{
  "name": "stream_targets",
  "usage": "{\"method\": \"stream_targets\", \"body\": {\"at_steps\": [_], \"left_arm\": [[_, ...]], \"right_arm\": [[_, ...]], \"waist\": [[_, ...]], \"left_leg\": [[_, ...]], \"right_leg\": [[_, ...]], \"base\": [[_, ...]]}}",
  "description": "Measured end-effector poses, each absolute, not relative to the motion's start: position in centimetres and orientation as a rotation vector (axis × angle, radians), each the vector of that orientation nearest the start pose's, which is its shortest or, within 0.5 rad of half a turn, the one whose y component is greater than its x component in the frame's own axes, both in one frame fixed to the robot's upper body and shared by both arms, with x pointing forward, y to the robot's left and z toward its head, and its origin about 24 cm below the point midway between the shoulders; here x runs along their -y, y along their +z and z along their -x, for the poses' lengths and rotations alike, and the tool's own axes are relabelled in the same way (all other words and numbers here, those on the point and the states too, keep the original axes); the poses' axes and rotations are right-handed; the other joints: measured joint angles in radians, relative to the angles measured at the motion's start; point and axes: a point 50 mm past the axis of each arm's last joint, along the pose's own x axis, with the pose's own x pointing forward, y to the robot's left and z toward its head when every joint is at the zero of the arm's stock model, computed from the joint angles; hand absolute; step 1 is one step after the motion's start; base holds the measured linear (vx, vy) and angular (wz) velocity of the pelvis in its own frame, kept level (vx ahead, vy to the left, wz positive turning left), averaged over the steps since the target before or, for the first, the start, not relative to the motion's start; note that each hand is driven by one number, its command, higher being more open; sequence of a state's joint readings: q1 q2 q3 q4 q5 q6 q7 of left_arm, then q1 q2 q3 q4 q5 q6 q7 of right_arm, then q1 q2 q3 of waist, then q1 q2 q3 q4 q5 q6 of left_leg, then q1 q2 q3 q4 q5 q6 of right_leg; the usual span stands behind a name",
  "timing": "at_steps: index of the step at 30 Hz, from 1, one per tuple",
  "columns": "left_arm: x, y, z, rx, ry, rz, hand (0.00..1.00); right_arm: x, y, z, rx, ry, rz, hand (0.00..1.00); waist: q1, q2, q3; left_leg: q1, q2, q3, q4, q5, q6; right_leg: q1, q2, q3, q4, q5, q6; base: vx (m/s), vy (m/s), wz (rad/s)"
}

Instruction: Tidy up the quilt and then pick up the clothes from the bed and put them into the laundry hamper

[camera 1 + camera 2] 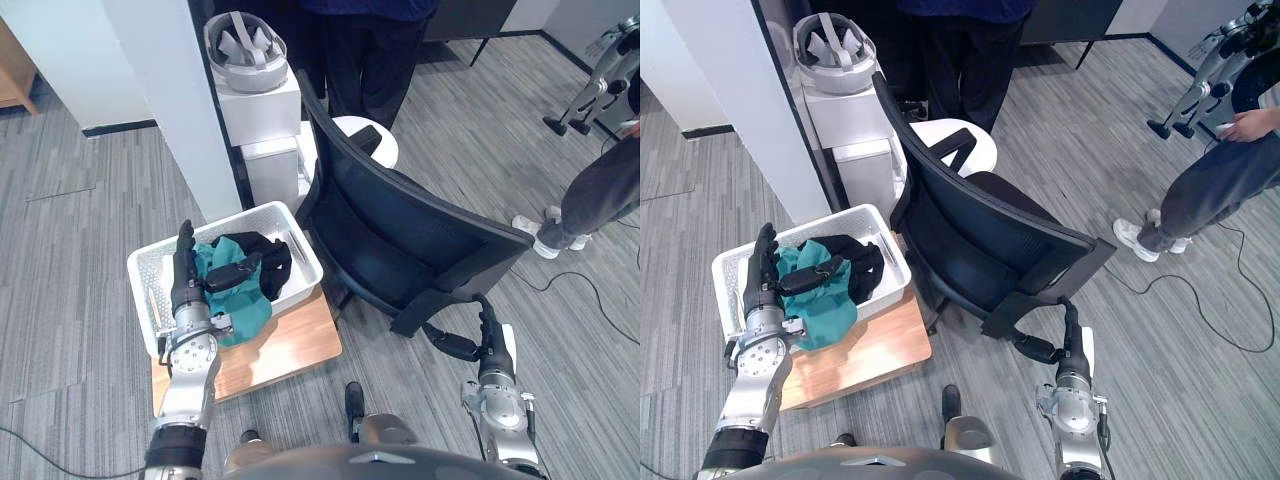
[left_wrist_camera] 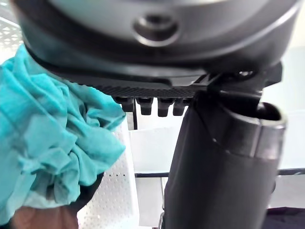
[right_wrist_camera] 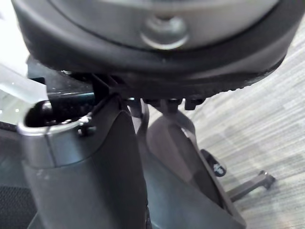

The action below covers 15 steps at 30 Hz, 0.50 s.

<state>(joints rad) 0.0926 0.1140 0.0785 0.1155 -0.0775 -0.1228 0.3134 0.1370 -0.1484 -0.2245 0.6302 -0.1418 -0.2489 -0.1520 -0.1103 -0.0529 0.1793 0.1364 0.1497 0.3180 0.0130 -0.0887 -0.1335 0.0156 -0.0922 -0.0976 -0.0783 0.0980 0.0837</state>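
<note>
Grey plank flooring carries a low wooden board, and on it sits the white hamper with a teal garment and a black one heaped inside, the teal spilling over the near rim. My left hand hovers over that pile, fingers straight and thumb spread, gripping nothing, which I read as a release pose. My right hand hangs relaxed and empty beside the black office chair, clear of the hamper.

Clothes in hamper; hamper on board; chair right.
</note>
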Motion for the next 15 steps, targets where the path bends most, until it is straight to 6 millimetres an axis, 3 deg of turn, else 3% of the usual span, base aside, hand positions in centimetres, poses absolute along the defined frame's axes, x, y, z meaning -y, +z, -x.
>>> {"method": "stream_targets", "body": {"at_steps": [7, 15], "left_arm": [[-19.8, 1.0, -20.8, -0.05, 0.412, 0.2, 1.0], [-21.6, 1.0, -18.2, -0.014, 0.594, 0.304, 1.0]], "right_arm": [[24.6, -9.8, -15.1, -0.573, -0.358, 0.264, 1.0], [25.5, -10.5, -14.0, -0.636, -0.408, 0.281, 1.0]], "waist": [[0.044, -0.012, -0.026], [0.059, -0.009, -0.041]], "left_leg": [[0.015, 0.0, 0.005, 0.007, -0.02, 0.006], [0.015, 0.002, 0.06, 0.083, -0.055, 0.002]], "right_leg": [[0.027, -0.013, -0.005, 0.0, -0.005, 0.005], [0.067, -0.052, -0.026, 0.011, -0.016, 0.021]], "base": [[-0.02, 0.014, 0.04], [0.01, 0.047, 0.11]]}}
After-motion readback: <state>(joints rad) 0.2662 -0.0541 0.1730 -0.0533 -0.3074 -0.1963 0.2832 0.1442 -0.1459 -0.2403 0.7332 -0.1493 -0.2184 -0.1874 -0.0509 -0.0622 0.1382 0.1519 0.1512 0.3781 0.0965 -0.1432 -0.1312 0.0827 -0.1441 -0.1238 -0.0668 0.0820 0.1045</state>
